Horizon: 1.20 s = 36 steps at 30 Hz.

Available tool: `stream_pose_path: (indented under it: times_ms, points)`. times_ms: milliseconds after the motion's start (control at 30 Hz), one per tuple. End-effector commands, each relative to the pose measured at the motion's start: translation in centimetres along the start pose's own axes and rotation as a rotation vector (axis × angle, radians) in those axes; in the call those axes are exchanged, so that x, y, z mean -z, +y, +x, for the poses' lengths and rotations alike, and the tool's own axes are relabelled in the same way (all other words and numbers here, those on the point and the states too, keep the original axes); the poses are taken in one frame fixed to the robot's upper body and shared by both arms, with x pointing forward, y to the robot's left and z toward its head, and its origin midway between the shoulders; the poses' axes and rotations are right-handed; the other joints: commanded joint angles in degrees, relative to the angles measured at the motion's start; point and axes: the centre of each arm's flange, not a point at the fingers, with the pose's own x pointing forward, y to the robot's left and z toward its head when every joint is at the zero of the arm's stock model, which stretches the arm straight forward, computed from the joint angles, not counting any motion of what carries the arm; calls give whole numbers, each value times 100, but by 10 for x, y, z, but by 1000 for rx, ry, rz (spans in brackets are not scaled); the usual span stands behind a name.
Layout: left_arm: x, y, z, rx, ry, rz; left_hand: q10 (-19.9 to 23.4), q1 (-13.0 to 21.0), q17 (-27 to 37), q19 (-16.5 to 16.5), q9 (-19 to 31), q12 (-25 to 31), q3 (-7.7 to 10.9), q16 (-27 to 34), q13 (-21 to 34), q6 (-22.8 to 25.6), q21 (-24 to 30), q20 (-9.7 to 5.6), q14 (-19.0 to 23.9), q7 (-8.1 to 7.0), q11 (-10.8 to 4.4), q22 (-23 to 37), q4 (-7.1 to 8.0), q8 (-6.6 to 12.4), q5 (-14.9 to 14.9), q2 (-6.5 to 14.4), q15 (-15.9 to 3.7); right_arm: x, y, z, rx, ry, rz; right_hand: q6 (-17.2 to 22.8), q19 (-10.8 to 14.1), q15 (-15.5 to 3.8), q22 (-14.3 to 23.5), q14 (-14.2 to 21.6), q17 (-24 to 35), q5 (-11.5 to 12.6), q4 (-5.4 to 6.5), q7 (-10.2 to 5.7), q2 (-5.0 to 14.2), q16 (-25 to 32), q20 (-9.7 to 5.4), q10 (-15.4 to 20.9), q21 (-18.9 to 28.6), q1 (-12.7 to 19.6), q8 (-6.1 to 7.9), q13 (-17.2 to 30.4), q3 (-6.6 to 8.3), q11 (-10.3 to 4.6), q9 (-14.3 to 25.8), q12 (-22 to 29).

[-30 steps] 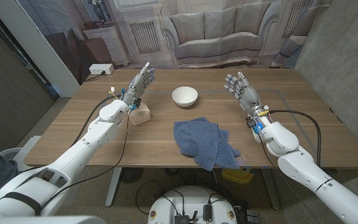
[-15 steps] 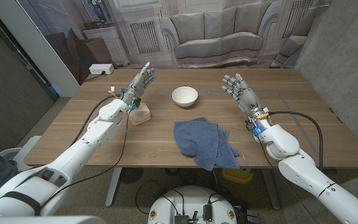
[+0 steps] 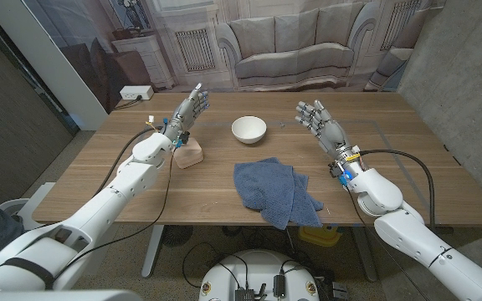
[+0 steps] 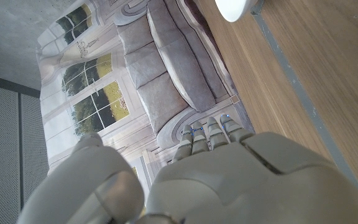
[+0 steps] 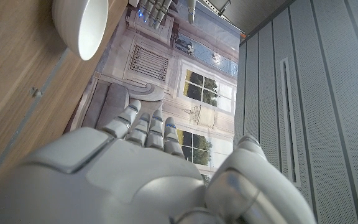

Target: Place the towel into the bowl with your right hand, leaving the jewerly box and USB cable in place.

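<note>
The blue towel point(image 3: 274, 191) lies crumpled on the wooden table point(image 3: 99, 180), near the front edge. The white bowl point(image 3: 248, 129) sits farther back, apart from the towel. The right hand point(image 3: 320, 124) is up in the air with its fingers spread, holding nothing. The left hand point(image 3: 189, 107) is up and open too, just behind a small pink box point(image 3: 190, 155)
</note>
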Motion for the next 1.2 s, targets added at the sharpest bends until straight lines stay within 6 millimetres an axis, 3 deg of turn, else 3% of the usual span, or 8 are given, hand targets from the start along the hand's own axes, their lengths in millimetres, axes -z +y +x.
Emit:
stream_pose_path:
  times_ms: [33,233,467,1200]
  points:
    - [-2,2,1,8,10,11,-13,39,32,-31,9,-14,4,32,2,67,20,-102,-47,9,-3,20,-11,-16,-10,-27,15,-7,10,-4,-39,-8,-26,49,51,2,15,70,11,-12,-40,-20,21,26,-220,85,34,40,46,5,19,-5,19,50]
    - [-3,1,3,17,13,13,-14,41,32,-30,9,-15,0,33,2,65,21,-101,-45,12,-7,20,-11,-19,-13,-25,17,-10,14,-7,-42,-13,-42,96,107,-64,14,154,9,-9,-64,-47,18,35,-234,189,37,65,47,5,14,-27,19,74]
    - [-7,-1,7,25,2,22,-2,44,33,-31,9,-12,-4,37,2,64,23,-98,-38,12,-8,21,-12,-22,-17,-23,9,-12,18,-10,-39,-20,-64,296,296,-221,13,386,-1,0,-130,-161,9,60,-309,409,65,144,83,-3,9,-205,20,113]
    - [-6,-2,8,16,-9,17,30,54,33,-23,9,-5,-18,52,1,97,29,-90,4,2,-3,22,-14,-20,-27,-14,7,-17,28,-21,-31,2,-188,441,410,-308,15,503,1,2,-172,-252,12,40,-270,544,63,188,92,-6,-2,-357,23,116]
